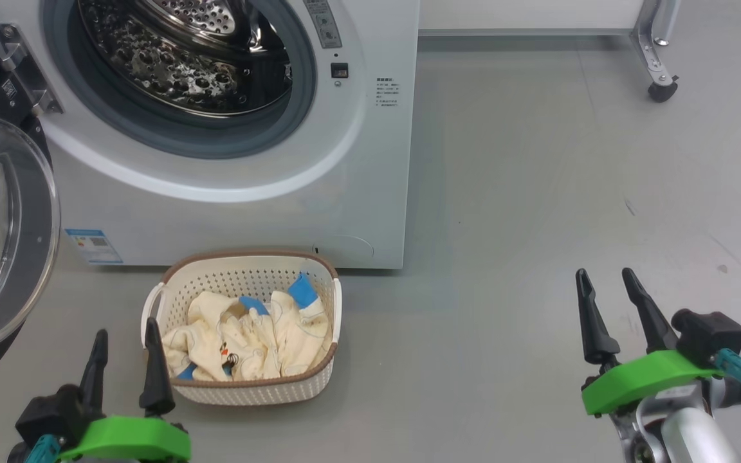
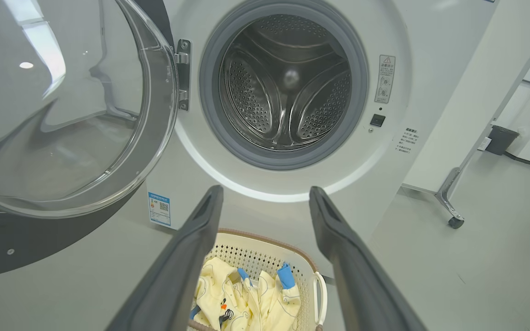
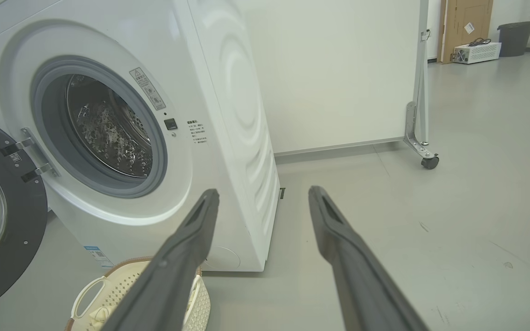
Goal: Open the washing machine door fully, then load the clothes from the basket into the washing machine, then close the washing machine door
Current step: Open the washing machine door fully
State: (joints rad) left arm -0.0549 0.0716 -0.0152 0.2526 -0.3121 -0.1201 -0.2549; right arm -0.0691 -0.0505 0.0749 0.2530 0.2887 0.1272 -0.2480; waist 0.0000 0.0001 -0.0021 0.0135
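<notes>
The clothes (image 1: 248, 337) lie bunched in the basket (image 1: 255, 392), cream-yellow folds with blue cuffs poking up toward 1 o'clock and a small red-black mark near the front. None of the cloth hangs over the brown rim. The basket stands on the grey floor (image 1: 505, 225) just in front of the washing machine (image 1: 216, 212), at about 6 o'clock from the round port. The steel drum (image 1: 184, 58) looks empty through the grey seal. The washing machine door (image 1: 4, 238) is swung wide out at 9 o'clock of the port, its glass bowl facing the robot.

So the door-opening step reads as done and the loading step is in hand, with no garment picked up yet.

The left gripper (image 1: 127, 328) hovers released and empty just beside the basket's near-left corner, at about 8 o'clock from the clothes. In the left wrist view its spread fingers frame the basket and point toward the port. The right gripper (image 1: 604, 275) is likewise released and holds nothing, well apart from the basket at 3 o'clock, over bare floor.

The next move probably falls to the left arm. It calls for reaching toward 1 o'clock over the rim, dropping the parted fingers into the pile and pinching a thick fold. The lift must go high enough to clear the basket wall and the seal's lower lip before carrying toward 12 o'clock into the drum. A loose sleeve may trail.
</notes>
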